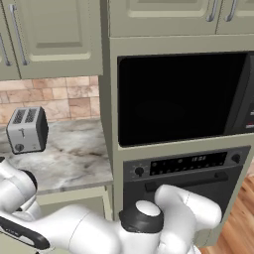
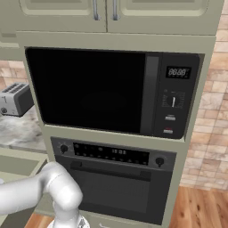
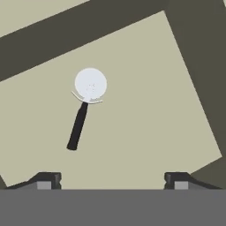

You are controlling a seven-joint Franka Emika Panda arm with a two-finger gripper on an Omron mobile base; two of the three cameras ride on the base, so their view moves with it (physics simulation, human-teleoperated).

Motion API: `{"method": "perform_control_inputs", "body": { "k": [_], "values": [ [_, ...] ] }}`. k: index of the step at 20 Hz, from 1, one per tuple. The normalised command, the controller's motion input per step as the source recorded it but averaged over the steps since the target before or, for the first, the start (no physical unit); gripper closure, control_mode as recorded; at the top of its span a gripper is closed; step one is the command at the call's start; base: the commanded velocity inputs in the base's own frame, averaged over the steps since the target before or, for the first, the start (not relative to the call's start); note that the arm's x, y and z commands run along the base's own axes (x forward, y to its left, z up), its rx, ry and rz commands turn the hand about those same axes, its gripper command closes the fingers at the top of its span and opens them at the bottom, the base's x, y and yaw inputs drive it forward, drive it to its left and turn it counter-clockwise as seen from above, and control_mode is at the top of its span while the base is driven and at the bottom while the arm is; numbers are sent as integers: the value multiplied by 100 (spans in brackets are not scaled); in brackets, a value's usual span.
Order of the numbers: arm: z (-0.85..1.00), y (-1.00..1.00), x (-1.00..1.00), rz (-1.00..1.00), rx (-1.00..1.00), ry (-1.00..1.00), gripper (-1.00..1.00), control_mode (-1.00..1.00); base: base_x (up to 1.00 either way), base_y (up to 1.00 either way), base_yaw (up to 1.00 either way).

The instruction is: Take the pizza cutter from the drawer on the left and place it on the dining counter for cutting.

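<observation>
From the base cameras I see my arm point(image 1: 163, 218) folded low before the oven point(image 2: 116, 178), toaster point(image 1: 27, 130) at the counter's back edge. Down the hand view, my gripper point(image 3: 113, 180) is spread wide above the pizza cutter point(image 3: 84, 106), which lies on the open drawer point(image 3: 145, 110) floor toward its left side, so I judge the pick-up is in hand: next I must lower and centre on the black handle.

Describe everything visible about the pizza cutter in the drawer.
The pizza cutter is a small utensil with a slim black stick handle and a pale silver round wheel, joined by a thin curved guard. It lies flat on the beige floor of the open drawer, wheel toward the top of the hand view, handle slanting down and left. Nothing touches it but the drawer floor. The gripper hangs over it, jaws wide apart, the cutter off to one side of them.
</observation>
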Motion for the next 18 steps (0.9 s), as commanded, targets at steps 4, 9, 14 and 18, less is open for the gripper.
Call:
{"method": "perform_control_inputs", "body": {
  "k": [4,9,14,18],
  "values": [
    [-28,0,0,1,0,0,-100,-100,0,0,0],
    [-9,2,0,0,0,0,-100,-100,0,0,0],
    [-15,0,2,0,0,0,-100,-100,0,0,0],
    [-11,0,0,3,0,0,-100,-100,0,0,0]
  ]
}}
